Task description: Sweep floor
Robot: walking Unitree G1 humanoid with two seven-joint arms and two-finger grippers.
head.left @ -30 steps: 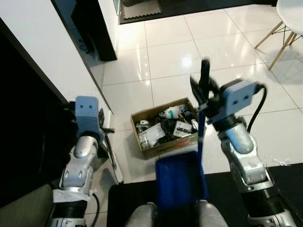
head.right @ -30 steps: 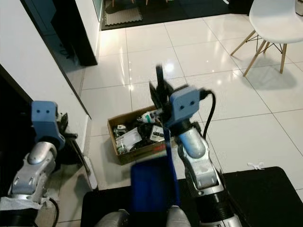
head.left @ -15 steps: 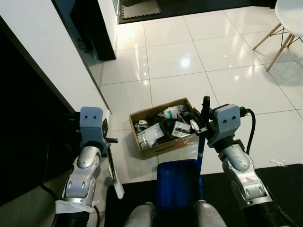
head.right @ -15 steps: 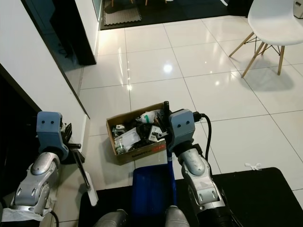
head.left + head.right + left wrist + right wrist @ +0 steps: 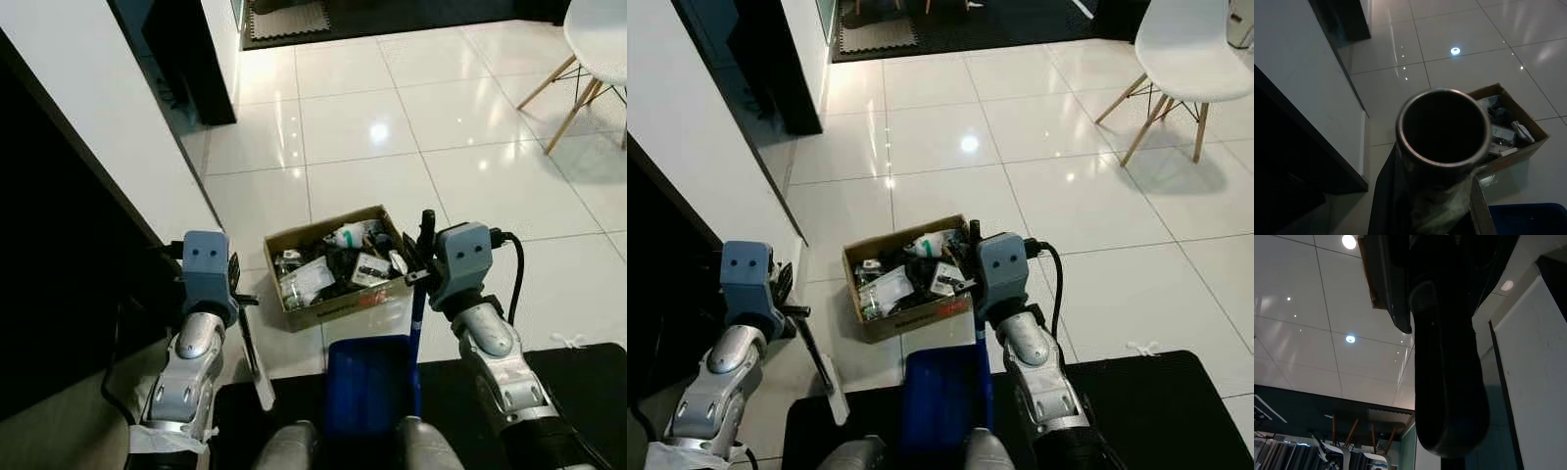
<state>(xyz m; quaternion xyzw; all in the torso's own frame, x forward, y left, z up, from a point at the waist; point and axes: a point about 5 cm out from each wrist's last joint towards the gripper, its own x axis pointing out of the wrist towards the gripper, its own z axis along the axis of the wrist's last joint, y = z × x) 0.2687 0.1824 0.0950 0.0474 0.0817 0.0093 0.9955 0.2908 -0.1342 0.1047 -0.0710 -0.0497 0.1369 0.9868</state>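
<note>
Sweeping looks close to wrapped up, as far as you can judge; the cardboard box (image 5: 338,265) on the white tile floor (image 5: 460,147) just ahead of you is packed with litter, and the tiles around it read as clean apart from a small white scrap (image 5: 1141,348) near the black mat (image 5: 1156,392) on the right; that scrap may be what is left.

Your right gripper (image 5: 423,257) is clamped on the upright handle of the blue dustpan (image 5: 370,382), whose pan sits near you, between the box and your knees, its mouth just beside the box's near wall; whether the pan holds anything you cannot tell from these views.

Your left gripper (image 5: 235,291) grips the broom (image 5: 821,364) by its pole, head down at the left corner of the black mat, nearer you than the box; the left wrist view looks straight down the pole's open metal end (image 5: 1443,128).

If the pan is loaded, tipping it into the box would be next; otherwise collect the scrap on the right.
</note>
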